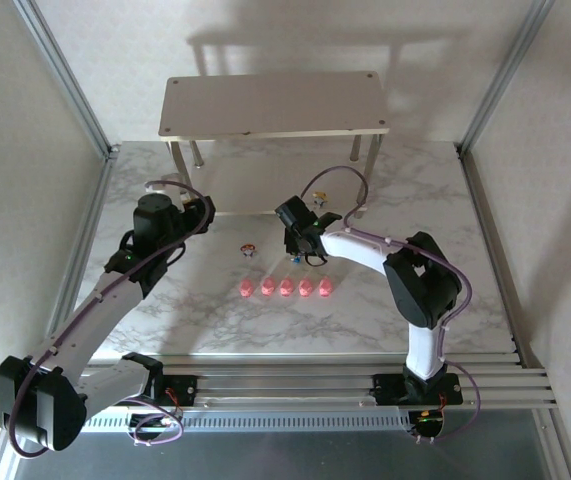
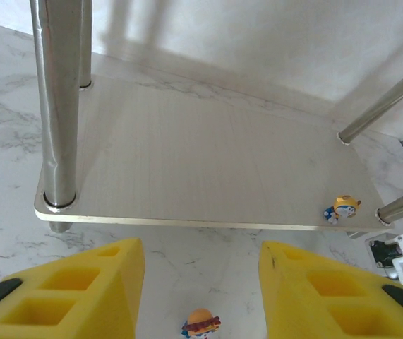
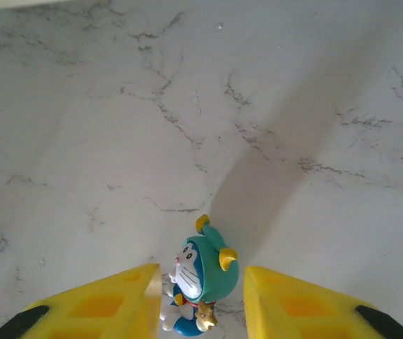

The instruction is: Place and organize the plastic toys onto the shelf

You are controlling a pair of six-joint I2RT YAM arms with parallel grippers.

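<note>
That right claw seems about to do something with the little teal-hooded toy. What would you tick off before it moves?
1. Teal-hooded figurine sits between the right gripper fingers: ok.
2. Fingers actually pressing on it: cannot tell.
3. Figurine standing on the table: ok.
4. Lower shelf board has bare room: ok. One orange-topped figurine stands near a front corner.
5. Left gripper open and apart from the right arm: ok.
6. Pink pigs shelved: not ok. They lie in a row on the table.
</note>
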